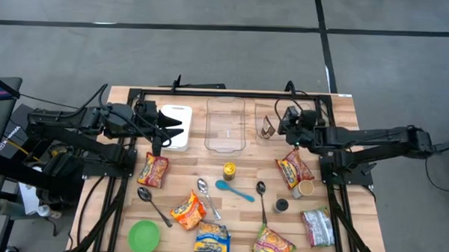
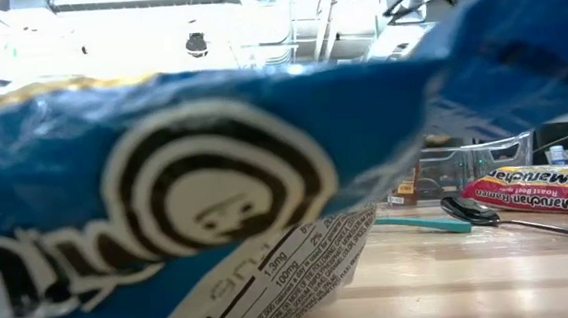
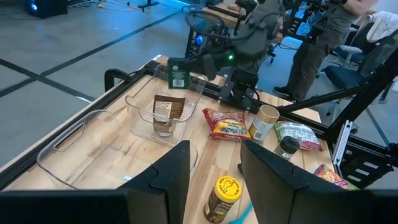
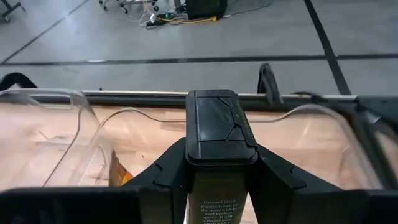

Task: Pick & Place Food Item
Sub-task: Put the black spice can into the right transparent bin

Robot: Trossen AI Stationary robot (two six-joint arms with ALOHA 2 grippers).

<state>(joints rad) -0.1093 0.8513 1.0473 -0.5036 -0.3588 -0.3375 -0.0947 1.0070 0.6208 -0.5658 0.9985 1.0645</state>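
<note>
Right wrist view: right pincer [image 4: 217, 163] clamps a black-capped pepper jar [image 4: 217, 127] upright, clear bin [image 4: 323, 134] just beyond it, probably for placing; left pincer [image 3: 214, 163] waits part open.

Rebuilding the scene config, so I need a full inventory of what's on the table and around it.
noodle packets: six, mixed red, orange, blue, green, spread over the front half of the table
metal spoons: three, silver, front centre
plastic spoon: one, teal, centre
yellow-lidded jar: one, centre
dark-lidded jar: one, small, right of centre
tan can: one, right side
bowl: one, green, front left
board: one, white, back left
large bin: one, clear, back centre
small bin: one, clear, back right, brown packet inside
pepper tin: one, black lid, held over the small bin
person: one, beyond the table
left gripper: part open, over the board
right gripper: shut on the pepper tin
</note>
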